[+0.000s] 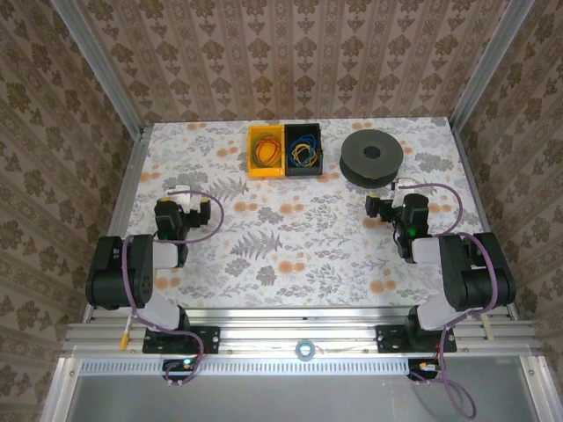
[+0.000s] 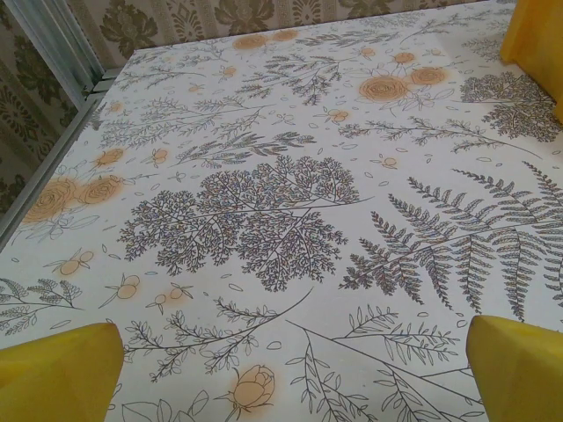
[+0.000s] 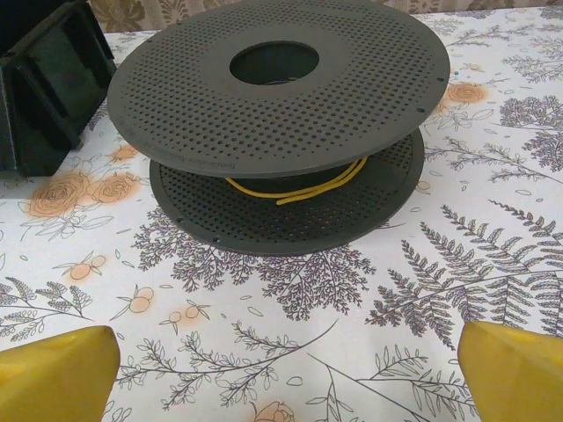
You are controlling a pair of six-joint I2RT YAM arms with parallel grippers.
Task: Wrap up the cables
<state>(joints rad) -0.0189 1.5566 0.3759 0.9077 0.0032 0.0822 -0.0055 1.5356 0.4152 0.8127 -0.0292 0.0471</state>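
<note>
At the table's back stand two small bins. The yellow bin point(image 1: 266, 151) holds a coil of red and green cables point(image 1: 265, 152). Blue and yellow cables point(image 1: 304, 150) lie coiled in the black bin point(image 1: 303, 167) beside it. A dark perforated spool point(image 1: 372, 156) stands at the back right, and a yellow cable point(image 3: 299, 189) runs round its core between the two discs. My left gripper point(image 1: 202, 211) point(image 2: 295, 369) is open over bare tablecloth, its yellow fingertips point(image 2: 62, 374) wide apart. My right gripper point(image 1: 380, 205) point(image 3: 286, 369) is open just short of the spool point(image 3: 281, 114), with nothing between its fingers.
The flowered tablecloth point(image 1: 290, 237) covers the table between the arms and the bins. Aluminium rails point(image 1: 132, 167) and patterned walls close in the left, right and back sides. A corner of the yellow bin point(image 2: 535, 44) lies ahead of the left gripper; the black bin point(image 3: 48, 83) stands left of the spool.
</note>
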